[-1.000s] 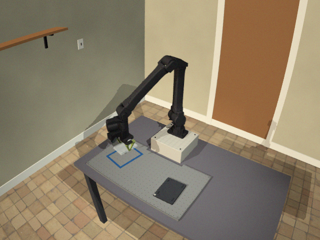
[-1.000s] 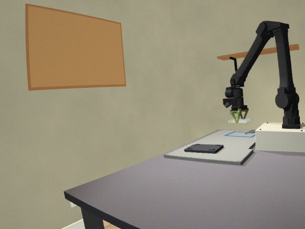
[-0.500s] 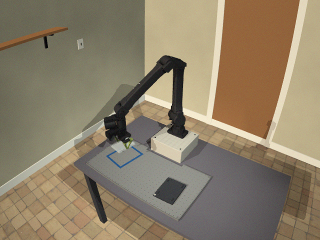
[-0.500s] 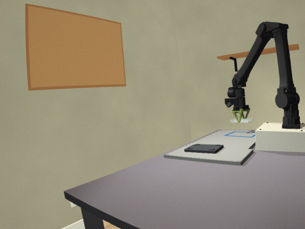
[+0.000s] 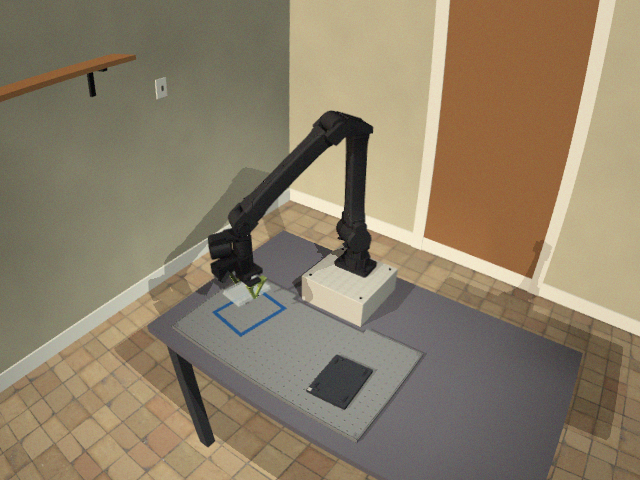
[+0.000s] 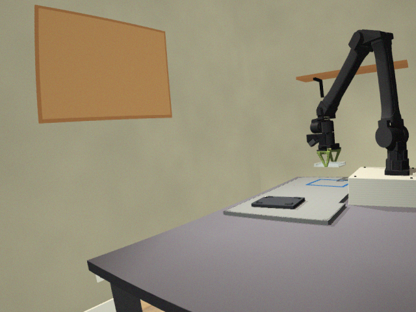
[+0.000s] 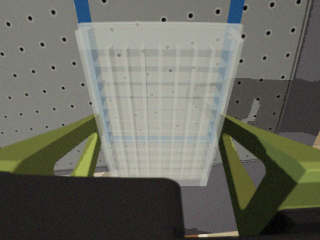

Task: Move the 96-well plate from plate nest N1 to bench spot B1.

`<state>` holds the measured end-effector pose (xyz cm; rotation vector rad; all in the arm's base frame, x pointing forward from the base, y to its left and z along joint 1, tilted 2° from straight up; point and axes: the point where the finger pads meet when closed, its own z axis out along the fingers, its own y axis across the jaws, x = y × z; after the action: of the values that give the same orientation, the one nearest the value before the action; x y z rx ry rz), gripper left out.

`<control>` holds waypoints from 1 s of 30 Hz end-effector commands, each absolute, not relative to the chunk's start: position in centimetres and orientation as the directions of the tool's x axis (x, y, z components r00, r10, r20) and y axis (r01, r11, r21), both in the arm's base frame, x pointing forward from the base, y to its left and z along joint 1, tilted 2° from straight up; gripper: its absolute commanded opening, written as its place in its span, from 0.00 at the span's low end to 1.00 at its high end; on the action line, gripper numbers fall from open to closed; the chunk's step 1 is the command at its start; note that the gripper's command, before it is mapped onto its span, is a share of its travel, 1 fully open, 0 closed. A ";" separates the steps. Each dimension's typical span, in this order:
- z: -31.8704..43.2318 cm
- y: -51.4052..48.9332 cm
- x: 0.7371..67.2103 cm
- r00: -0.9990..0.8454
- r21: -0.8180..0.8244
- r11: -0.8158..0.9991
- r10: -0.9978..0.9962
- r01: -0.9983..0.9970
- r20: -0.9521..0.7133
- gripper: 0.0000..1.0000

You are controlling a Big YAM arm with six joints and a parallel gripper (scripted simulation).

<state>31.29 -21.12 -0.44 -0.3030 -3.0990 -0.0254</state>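
My gripper [image 5: 248,290] with green fingers is shut on the clear 96-well plate [image 5: 240,296] and holds it level in the air above the deck. The plate hangs over the far edge of the blue taped outline B1 [image 5: 249,311]. In the exterior view the plate [image 6: 329,164] is clearly above the outline [image 6: 325,182], with the gripper [image 6: 328,160] on it. In the wrist view the plate [image 7: 160,100] sits between the two fingers, and two blue tape lines show beyond its far end. The black plate nest N1 [image 5: 341,380] lies empty on the deck.
The grey perforated deck [image 5: 299,346] lies on a dark table. The arm's white base block [image 5: 348,288] stands right of the outline. The nest also shows in the exterior view [image 6: 278,202].
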 end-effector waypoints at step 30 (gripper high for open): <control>-3.0 -21.0 31.7 -0.983 0.009 0.983 0.182 0.182 0.019 0.00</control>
<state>31.16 -21.01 -2.61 -0.3020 -3.0974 -0.0268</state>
